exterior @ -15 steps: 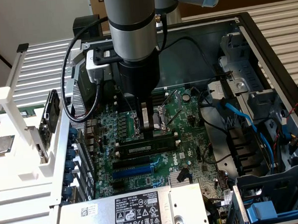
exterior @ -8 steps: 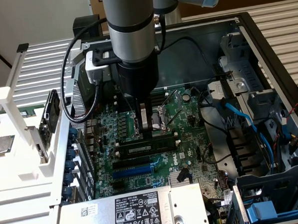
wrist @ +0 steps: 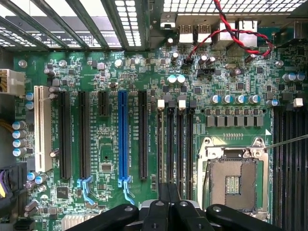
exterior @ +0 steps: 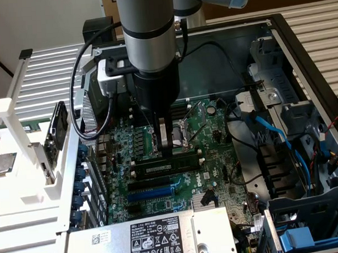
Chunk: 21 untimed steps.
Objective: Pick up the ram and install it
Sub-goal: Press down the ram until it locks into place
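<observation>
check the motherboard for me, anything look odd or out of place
The CPU socket sits bare, with no chip or cooler on it, so its contact field is exposed. A loose red and black twisted wire drapes across the rear ports. Nothing looks spilled or cracked.

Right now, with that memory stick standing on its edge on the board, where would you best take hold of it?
Pinch the ram across its two flat faces, near the middle of its upper long edge, coming straight down from above. It is thin and upright, with slots close alongside, so the top edge is the free part. The gripper hangs right over that middle.
</observation>
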Each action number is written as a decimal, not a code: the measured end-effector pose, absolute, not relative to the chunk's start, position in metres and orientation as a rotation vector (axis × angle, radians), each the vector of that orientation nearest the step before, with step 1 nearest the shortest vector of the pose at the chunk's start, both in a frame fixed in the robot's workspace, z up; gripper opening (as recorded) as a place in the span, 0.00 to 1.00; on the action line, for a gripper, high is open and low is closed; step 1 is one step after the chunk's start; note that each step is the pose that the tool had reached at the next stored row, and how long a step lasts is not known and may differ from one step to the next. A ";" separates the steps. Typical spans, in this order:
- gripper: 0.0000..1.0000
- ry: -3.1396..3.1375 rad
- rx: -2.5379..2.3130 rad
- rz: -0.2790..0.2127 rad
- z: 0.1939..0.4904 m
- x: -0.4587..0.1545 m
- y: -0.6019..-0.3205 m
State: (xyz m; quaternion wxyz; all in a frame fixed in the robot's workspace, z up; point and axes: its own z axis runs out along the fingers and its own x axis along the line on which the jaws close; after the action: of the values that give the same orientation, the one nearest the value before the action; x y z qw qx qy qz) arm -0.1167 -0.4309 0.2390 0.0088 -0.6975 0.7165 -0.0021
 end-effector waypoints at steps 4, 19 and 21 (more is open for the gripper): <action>0.10 2.240 -2.180 -0.009 0.237 -0.117 -0.431; 0.10 2.253 -2.194 -0.015 0.232 -0.116 -0.431; 0.10 2.254 -2.195 -0.016 0.232 -0.116 -0.431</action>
State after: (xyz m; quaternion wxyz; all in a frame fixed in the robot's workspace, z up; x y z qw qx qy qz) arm -0.1156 -0.4309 0.2322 -0.0021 -0.6976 0.7165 -0.0051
